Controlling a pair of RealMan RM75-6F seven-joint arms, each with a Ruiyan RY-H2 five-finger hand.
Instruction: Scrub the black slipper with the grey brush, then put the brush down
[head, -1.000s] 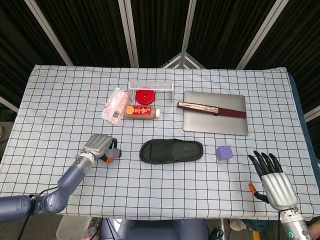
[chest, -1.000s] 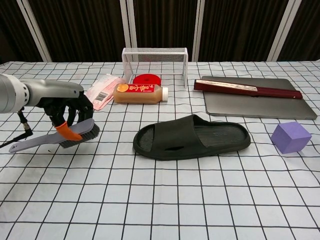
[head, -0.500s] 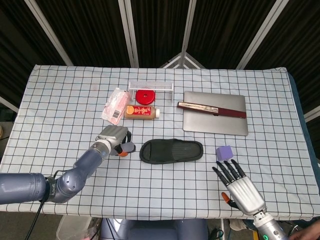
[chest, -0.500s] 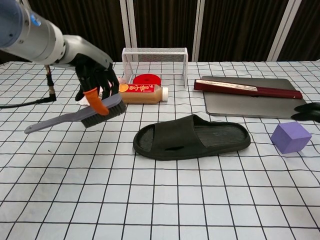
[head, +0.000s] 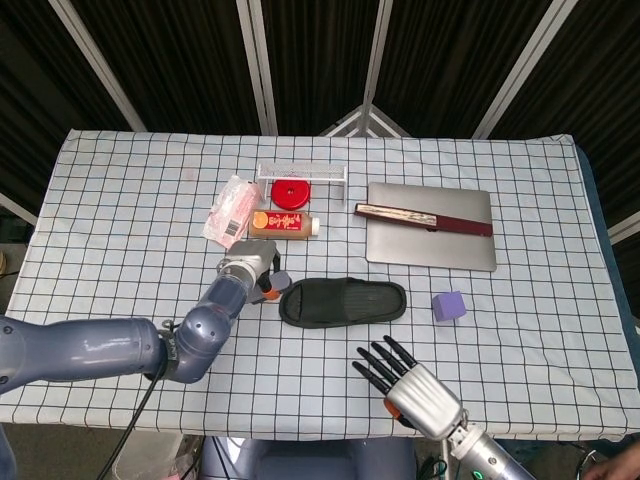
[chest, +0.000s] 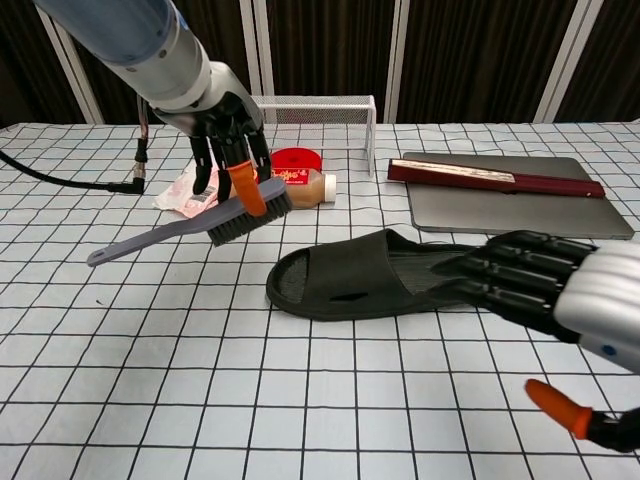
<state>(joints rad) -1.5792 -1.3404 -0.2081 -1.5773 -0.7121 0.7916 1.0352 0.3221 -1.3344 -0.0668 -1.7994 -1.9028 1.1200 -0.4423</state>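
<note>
The black slipper (chest: 385, 273) lies mid-table, long axis left to right, open toe end nearest the grey brush (chest: 200, 222), which is gripped above the cloth by the left hand (chest: 226, 130); the right hand (chest: 545, 285), fingers spread and empty, hovers by the heel

Light: we see bright, even overhead light on the white checked tablecloth (head: 120, 220); the backdrop is dark.
Shadows: soft and short under the black rubber slipper (chest: 385, 275).
Glare: none we notice.
Focus: both views sharp; the near right hand (chest: 560, 300) slightly soft.
</note>
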